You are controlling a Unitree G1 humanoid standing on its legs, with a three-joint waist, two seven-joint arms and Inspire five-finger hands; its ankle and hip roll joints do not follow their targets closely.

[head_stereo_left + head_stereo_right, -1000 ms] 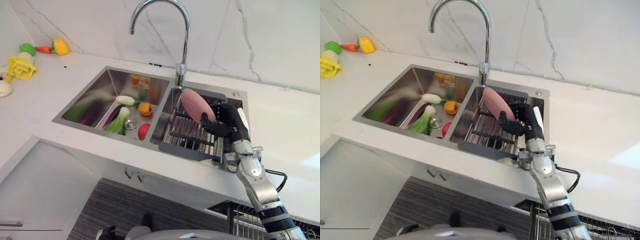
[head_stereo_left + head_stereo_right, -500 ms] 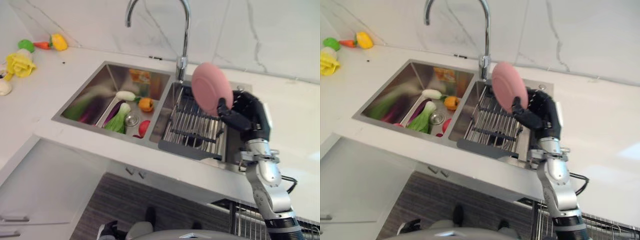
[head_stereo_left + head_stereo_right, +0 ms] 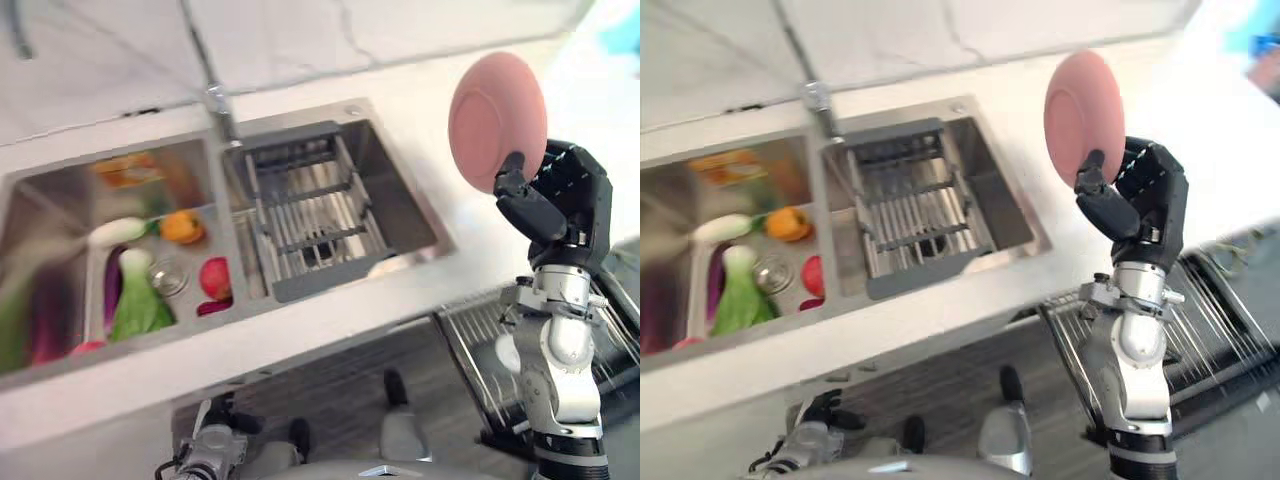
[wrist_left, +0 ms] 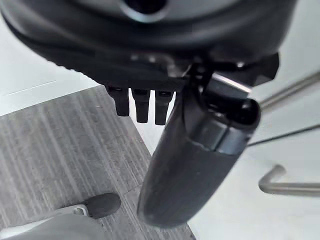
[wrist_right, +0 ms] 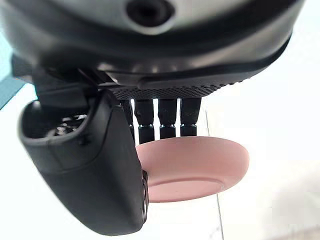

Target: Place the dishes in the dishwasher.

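Observation:
A pink round plate [image 3: 497, 120] stands on edge in the air over the white counter, right of the sink. My right hand [image 3: 560, 205] is shut on it, thumb on its lower front rim and fingers behind. The right wrist view shows the same plate [image 5: 195, 167] pinched between thumb [image 5: 95, 170] and fingers. The pulled-out dishwasher's wire rack [image 3: 1205, 325] lies below the counter edge, under and right of the hand. My left hand [image 4: 195, 165] hangs over the grey floor with relaxed fingers, holding nothing.
A dark dish rack [image 3: 300, 210] sits in the sink's right basin. The left basin holds toy vegetables: a green one [image 3: 135, 305], an orange one [image 3: 180, 227], a red one [image 3: 214, 278]. The faucet [image 3: 215, 100] rises behind the sink.
The right hand has lifted the pink plate out of the sink's dish rack and carried it up and to the right. The whole picture has swung right, bringing the dishwasher rack into sight.

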